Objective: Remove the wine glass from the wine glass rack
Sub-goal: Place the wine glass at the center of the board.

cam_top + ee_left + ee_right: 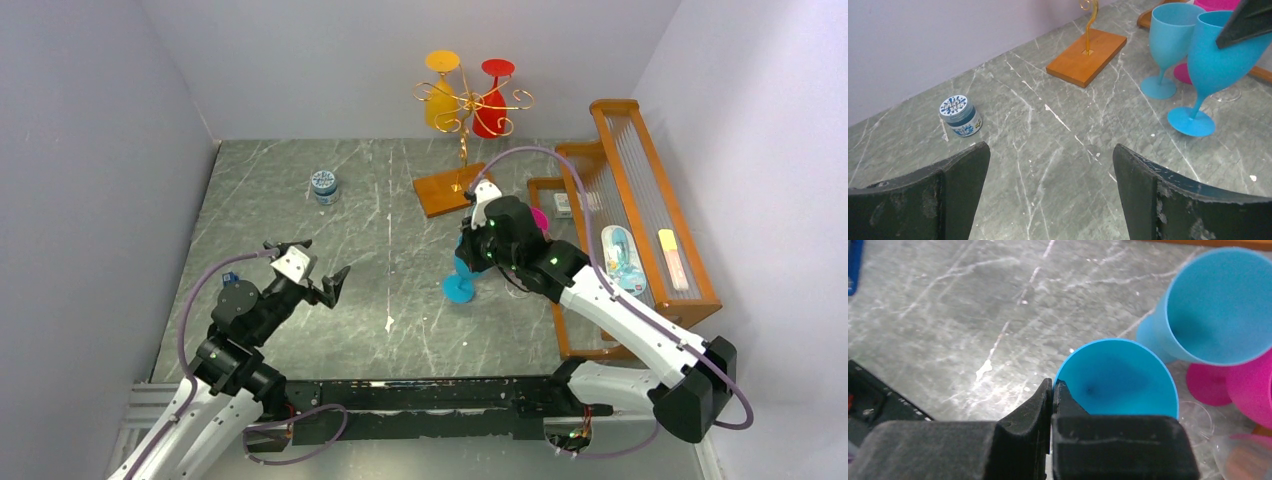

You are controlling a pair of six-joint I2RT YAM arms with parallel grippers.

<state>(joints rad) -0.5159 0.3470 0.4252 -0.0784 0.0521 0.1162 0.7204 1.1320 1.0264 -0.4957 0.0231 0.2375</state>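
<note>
Right hand (pixel 1052 385) pinched shut on blue wine glass (pixel 1118 380) rim; glass leans, foot just off surface (pixel 1058 125). Straighten before releasing. Left hand (pixel 1050 147) gapes empty.

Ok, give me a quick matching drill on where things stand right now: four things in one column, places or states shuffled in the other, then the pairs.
1. yellow wine glass
2. nearer blue wine glass
3. blue jar
4. left tool

A. open, holding nothing
B. rim pinched by the right tool
C. hanging upside down on the wine glass rack
D. standing on the table, left of the rack

Pairs: 1-C, 2-B, 3-D, 4-A
</note>
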